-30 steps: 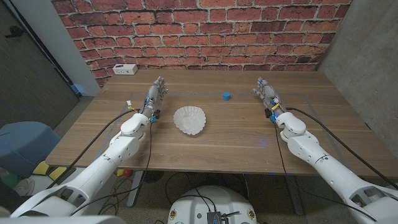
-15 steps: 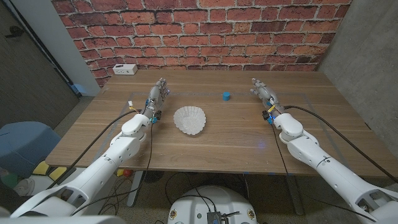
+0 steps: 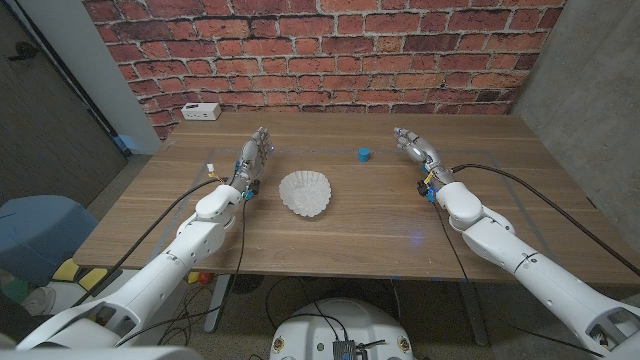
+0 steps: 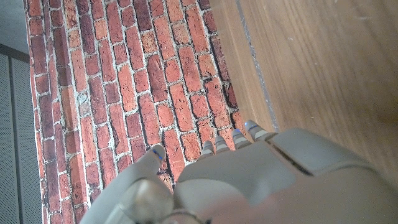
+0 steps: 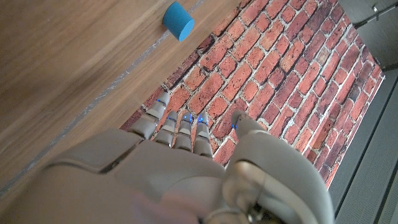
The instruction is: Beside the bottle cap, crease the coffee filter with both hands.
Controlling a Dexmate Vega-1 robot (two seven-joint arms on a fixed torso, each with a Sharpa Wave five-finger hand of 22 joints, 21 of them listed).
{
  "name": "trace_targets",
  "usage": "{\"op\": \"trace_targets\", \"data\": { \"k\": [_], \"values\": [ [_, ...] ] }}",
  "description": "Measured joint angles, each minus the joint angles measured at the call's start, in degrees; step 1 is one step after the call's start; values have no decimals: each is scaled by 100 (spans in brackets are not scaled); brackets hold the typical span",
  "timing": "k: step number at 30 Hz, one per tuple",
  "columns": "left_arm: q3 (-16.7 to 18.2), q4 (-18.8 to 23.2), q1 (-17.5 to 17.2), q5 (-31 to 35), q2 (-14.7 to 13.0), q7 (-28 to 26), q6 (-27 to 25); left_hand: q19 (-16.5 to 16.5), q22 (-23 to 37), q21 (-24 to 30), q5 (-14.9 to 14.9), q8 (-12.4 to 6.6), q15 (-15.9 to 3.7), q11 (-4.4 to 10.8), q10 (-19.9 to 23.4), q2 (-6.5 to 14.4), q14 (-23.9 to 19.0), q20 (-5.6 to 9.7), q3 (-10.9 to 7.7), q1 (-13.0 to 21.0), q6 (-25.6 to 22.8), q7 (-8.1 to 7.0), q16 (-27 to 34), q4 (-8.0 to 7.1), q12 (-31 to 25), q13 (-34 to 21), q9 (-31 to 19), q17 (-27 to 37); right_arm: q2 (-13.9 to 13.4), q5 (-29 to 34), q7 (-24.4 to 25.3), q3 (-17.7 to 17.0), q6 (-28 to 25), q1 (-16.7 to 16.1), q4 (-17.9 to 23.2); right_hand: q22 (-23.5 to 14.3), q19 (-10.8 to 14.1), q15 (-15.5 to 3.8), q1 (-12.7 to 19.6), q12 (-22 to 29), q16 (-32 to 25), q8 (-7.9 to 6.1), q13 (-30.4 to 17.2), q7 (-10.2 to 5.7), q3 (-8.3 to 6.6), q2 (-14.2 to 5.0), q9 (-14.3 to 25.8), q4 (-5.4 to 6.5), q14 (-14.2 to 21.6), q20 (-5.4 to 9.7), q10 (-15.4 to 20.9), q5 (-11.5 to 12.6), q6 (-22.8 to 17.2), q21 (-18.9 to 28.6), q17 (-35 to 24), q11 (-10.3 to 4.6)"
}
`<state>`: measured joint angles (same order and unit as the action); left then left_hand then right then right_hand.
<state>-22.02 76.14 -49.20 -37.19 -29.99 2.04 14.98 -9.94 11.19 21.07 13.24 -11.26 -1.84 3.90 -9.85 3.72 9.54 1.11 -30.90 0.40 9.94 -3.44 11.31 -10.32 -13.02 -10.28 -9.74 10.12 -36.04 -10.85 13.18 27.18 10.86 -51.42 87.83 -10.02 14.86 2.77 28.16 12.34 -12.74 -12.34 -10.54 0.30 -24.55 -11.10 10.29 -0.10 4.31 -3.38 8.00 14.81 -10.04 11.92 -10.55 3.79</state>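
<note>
A wooden tabletop (image 3: 380, 215) with lengthwise grain stands against a red brick wall (image 3: 330, 55). Near its middle lies a white fluted coffee filter (image 3: 305, 192), open side up. A small blue bottle cap (image 3: 365, 154) sits farther back and to the right of it, apart from it. A small white box (image 3: 202, 111) rests at the back left corner

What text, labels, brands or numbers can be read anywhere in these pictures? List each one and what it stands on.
None can be read.
White box at the table's far edge by the brick wall: dark marks on its front, too small to read.
Blue bottle cap: plain, no print visible.
White coffee filter: plain pleated paper, no print.
Left hand and right hand: no lettering legible on their shells.
</note>
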Motion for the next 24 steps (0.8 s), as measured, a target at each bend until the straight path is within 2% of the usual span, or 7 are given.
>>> {"op": "trace_targets", "data": {
  "k": [4,9,10,14,21,22,24],
  "values": [
    [-5,43,-30,1,-20,2,-19,0,0,0,0,0,0,1,-1,0,0,0,6,0,0,0,0,-6,0,0,0,0,-164,336,62,103,-222,-31,306,0,22,-41,30,0,0,0,0,9,-58,-30,0,-18,41,22,41,-42,-52,0,0,-41],
    [-14,80,-59,1,-38,2,-19,0,0,0,0,18,0,1,-1,22,0,0,37,22,0,0,0,-11,5,0,1,0,-164,690,93,103,-459,-31,306,0,30,-41,90,0,0,0,0,0,-102,-45,0,-53,40,31,72,-64,-62,0,0,-72],
    [-16,93,-69,1,-45,25,-45,0,1,0,0,25,0,1,-1,22,0,0,46,22,0,0,-5,-1,29,0,1,0,-336,735,94,225,-489,-58,637,0,30,-41,102,0,0,0,0,-14,-109,-34,0,-60,40,31,85,-64,-76,0,0,-58],
    [-19,122,-95,-3,-61,45,-54,0,1,0,0,25,0,1,-1,22,0,0,46,22,0,0,-39,-1,38,1,1,0,-446,1027,96,314,-658,-69,853,1,53,-72,151,0,0,0,1,-21,-140,-30,-1,-91,71,53,133,-85,-144,0,0,-71],
    [-19,210,-182,-7,-100,48,-56,0,1,0,33,41,0,23,-1,22,0,0,78,22,0,-1,-38,15,38,1,1,0,-454,1429,57,322,-874,-70,872,1,83,-144,234,47,0,0,1,-53,-237,-39,-1,-127,142,84,186,-113,-216,0,-19,-123],
    [-20,229,-196,-35,-107,55,-73,0,1,0,33,46,0,23,-1,22,0,0,92,22,0,-1,-38,5,38,1,1,0,-608,1559,33,463,-933,-73,1184,1,102,-144,263,47,0,0,1,-73,-269,-68,-1,-122,142,102,205,-145,-236,0,-25,-143],
    [-19,257,-220,-40,-119,55,-75,0,1,0,33,46,0,23,-1,22,0,0,96,22,0,-1,-38,1,38,1,1,1,-637,1707,7,497,-995,-73,1248,1,102,-167,301,47,0,0,1,-91,-332,-105,-1,-121,166,102,226,-151,-257,0,-27,-164]
  ]
}}
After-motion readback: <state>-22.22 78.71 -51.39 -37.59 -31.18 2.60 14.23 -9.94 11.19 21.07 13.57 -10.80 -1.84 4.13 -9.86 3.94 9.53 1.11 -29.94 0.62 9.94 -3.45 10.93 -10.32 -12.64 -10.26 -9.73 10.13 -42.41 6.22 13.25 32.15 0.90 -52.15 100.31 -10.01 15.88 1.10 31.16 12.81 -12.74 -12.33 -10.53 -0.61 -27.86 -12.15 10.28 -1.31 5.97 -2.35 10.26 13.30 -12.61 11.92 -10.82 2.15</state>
